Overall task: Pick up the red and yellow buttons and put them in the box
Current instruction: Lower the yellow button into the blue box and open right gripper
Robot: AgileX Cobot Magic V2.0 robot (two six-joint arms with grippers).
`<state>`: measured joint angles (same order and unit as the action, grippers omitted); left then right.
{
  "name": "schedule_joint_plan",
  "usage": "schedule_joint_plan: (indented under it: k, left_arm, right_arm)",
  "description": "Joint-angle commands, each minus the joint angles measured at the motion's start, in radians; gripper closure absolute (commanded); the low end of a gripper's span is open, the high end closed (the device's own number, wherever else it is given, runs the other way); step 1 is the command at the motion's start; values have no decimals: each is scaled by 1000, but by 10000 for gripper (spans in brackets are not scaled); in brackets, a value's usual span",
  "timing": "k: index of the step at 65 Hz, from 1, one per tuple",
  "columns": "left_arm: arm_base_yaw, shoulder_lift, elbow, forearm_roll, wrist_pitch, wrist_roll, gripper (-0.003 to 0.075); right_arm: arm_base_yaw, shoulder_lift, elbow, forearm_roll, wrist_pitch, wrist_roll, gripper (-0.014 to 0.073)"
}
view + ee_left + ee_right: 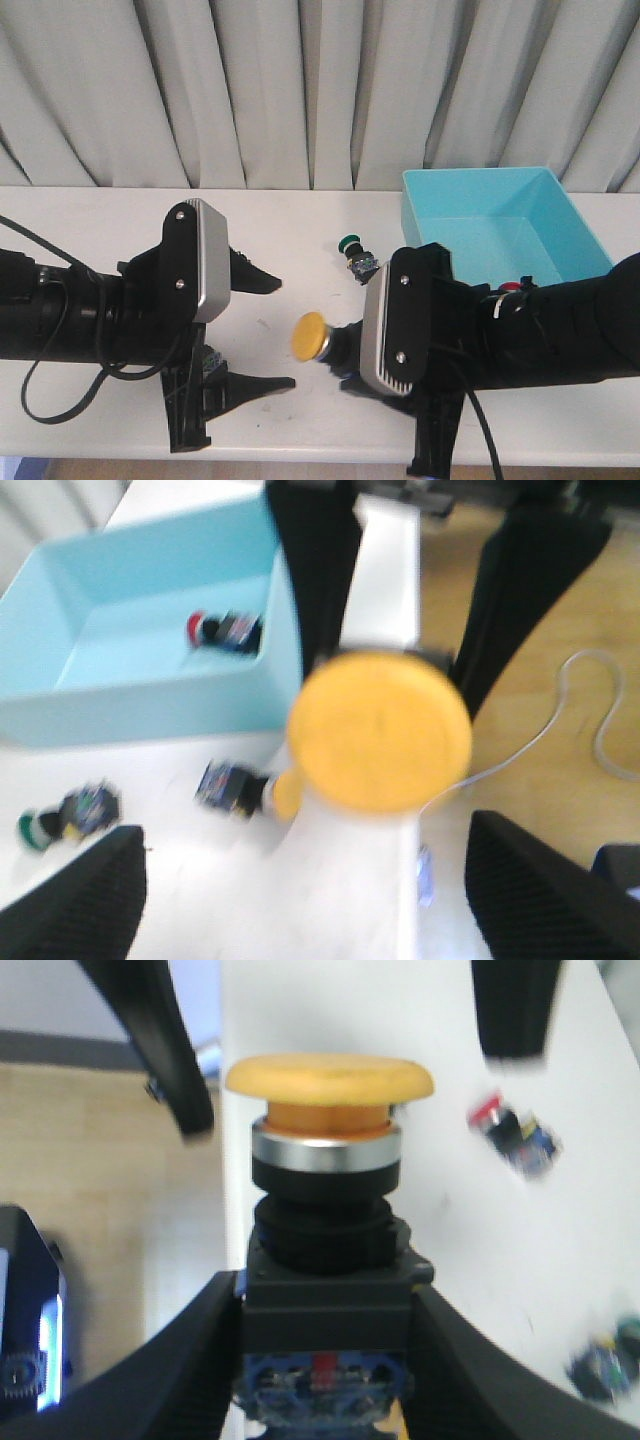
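Above the table [300, 215], right end effector [325, 1305] clamped on yellow button [312, 335], left end effector [262, 330] spread apart, holding nothing.

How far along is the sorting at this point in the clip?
Done: one red button already lies inside the box. In hand: the right gripper is shut on a yellow button, held above the table, not yet over the box. Left: another red-capped button lies on the table. The left gripper is open and empty.
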<state>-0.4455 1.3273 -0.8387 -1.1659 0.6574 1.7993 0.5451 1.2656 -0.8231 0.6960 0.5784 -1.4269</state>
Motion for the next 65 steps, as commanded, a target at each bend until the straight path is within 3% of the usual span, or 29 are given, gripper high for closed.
schedule_joint_plan:
  k: [1, 7, 16, 21, 30, 41, 65]
  left_arm:
    - [-5, -23, -35, 98, -69, -118, 96]
    - [-5, -23, -35, 233, -104, -238, 111]
    - [-5, -23, -29, 346, -137, -338, 136]
    - [-5, -23, -27, 352, -140, -354, 141]
    - [-5, -23, -27, 352, -140, -359, 141]
    - [-5, -23, -27, 351, -139, -359, 141]
    - [-5, -23, -27, 351, -139, -359, 141]
  right_arm:
    - [-44, -20, -24, -196, -86, 235, 413]
    - [-154, -20, -30, -379, -109, 530, 411]
    - [-375, 21, -104, -531, -63, 964, 405]
    - [-462, 85, -178, -573, 26, 1090, 400]
    - [-532, 258, -336, -586, 178, 1184, 375]
    - [-532, 518, -563, -592, 264, 1262, 333]
    - [-532, 956, -1021, -616, 425, 1284, 332]
